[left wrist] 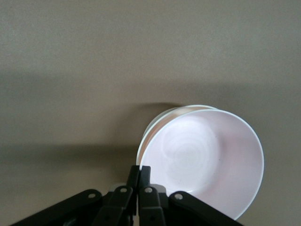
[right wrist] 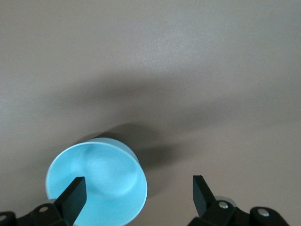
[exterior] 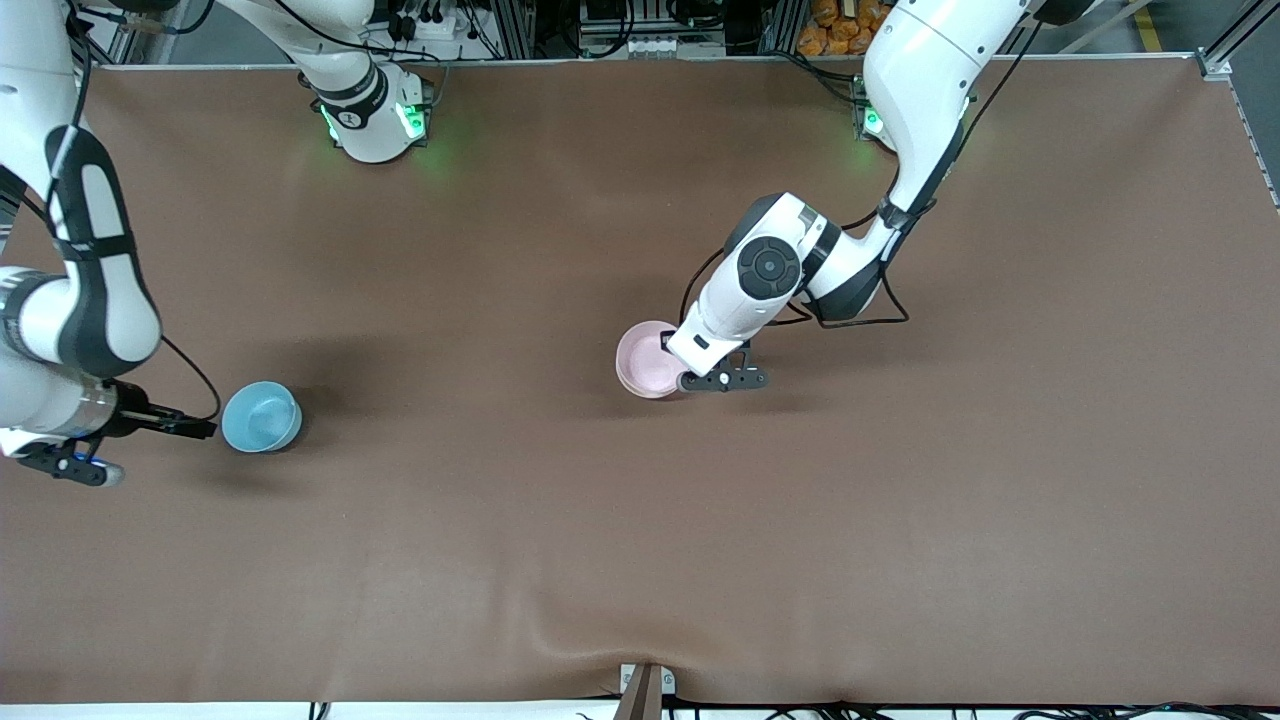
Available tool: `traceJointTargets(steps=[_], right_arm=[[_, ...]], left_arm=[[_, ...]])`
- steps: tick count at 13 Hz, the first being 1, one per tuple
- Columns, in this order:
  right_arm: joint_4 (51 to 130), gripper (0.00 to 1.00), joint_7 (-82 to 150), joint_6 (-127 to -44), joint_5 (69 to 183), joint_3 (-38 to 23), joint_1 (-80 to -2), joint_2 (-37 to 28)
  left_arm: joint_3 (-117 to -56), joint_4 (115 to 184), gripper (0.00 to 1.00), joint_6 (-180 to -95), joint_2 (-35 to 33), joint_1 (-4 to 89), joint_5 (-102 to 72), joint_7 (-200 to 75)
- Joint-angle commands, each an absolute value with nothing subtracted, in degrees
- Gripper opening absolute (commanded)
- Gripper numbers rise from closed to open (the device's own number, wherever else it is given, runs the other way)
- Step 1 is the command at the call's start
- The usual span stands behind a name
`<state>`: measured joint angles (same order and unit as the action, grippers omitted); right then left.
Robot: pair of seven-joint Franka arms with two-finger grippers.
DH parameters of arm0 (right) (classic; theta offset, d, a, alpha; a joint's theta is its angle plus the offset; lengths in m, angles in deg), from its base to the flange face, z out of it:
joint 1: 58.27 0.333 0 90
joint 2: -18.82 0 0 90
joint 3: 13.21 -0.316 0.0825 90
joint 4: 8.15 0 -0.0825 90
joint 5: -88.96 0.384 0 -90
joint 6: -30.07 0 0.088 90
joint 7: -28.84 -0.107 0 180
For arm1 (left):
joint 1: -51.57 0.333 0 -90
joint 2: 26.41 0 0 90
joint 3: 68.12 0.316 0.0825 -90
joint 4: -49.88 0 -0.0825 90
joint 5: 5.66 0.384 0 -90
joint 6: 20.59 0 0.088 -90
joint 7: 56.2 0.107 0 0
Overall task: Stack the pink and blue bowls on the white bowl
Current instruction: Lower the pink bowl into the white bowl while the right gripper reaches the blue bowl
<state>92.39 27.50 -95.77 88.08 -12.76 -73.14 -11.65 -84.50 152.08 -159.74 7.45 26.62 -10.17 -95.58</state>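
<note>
The pale pink bowl point(exterior: 645, 357) sits near the table's middle. In the left wrist view the pink bowl point(left wrist: 207, 160) rests, slightly tilted, inside the white bowl point(left wrist: 157, 123), of which only a rim sliver shows. My left gripper point(exterior: 688, 379) point(left wrist: 139, 170) is shut on the pink bowl's rim. The light blue bowl point(exterior: 262, 417) point(right wrist: 96, 183) stands alone at the right arm's end of the table. My right gripper point(exterior: 197, 429) point(right wrist: 138, 181) is open and empty at the blue bowl's edge, with one finger point(right wrist: 74, 193) over the bowl.
A brown cloth point(exterior: 640, 560) covers the whole table. The arm bases point(exterior: 375, 120) stand along the table edge farthest from the front camera. A small clamp point(exterior: 645, 690) sits at the edge nearest the front camera.
</note>
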Motion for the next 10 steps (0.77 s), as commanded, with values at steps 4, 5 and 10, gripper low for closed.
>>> traceJointTargets(steps=[4,5,10], right_arm=[[98.19,1.00,28.31,-100.62,87.73,-13.91,-73.39,-11.23],[98.63,1.00,28.31,-100.54,87.73,-13.91,-73.39,-11.23],[99.96,1.00,28.22,-100.45,88.17,-14.00,-74.53,-11.32]], left_arm=[[-84.64,151.31,0.26,-162.71,9.53,26.78,-8.82,-96.98],[-84.64,151.22,0.76,-162.62,9.27,26.96,-9.17,-97.15],[-84.55,150.61,1.00,-154.65,1.65,27.22,-9.09,-97.06]])
